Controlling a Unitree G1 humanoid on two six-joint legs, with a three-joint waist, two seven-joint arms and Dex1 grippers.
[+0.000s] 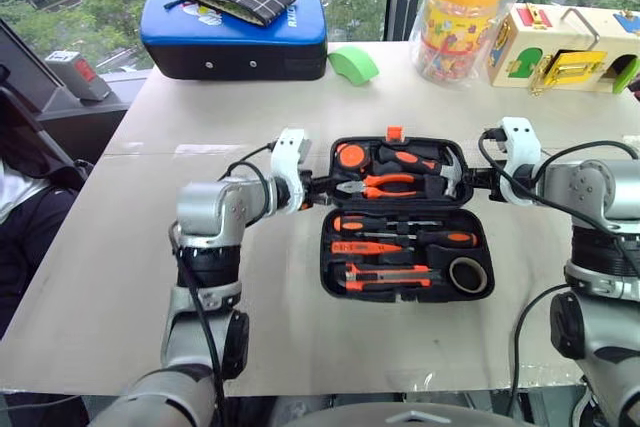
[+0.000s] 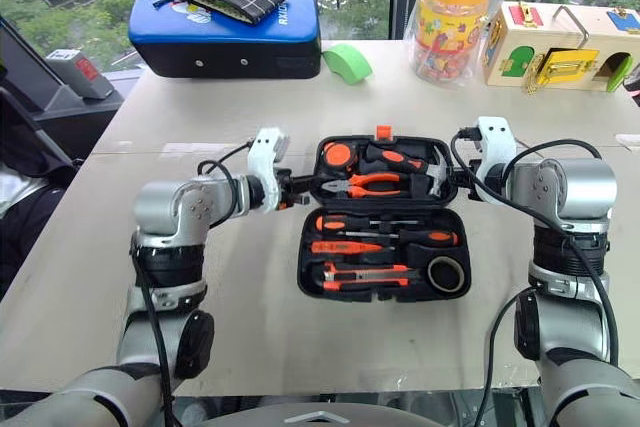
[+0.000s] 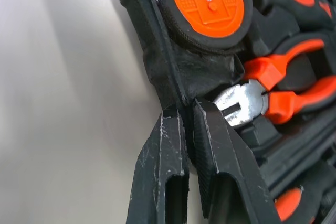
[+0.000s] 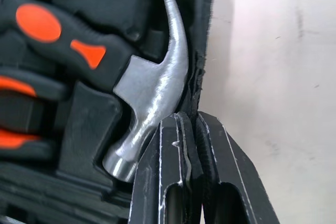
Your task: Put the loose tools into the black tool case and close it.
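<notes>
The black tool case (image 1: 327, 247) lies open on the table between my arms. Its near half holds two black-and-orange screwdrivers (image 1: 440, 237), a thin orange screwdriver (image 1: 365, 247), the utility knife (image 1: 390, 275) and the dark tape roll (image 1: 467, 274). The far half, the lid, carries pliers (image 1: 385, 185) and a hammer (image 4: 152, 93). My left gripper (image 1: 318, 190) is shut on the lid's left rim (image 3: 157, 66). On the opposite side, my right gripper (image 1: 472, 179) is shut on the lid's right rim (image 4: 202, 51).
Along the table's far edge stand a blue padded case (image 1: 235, 32) with a checked pouch on top, a green arch-shaped block, a jar with an orange lid (image 1: 460, 22) and a wooden toy box (image 1: 565, 47). Bare tabletop surrounds the tool case.
</notes>
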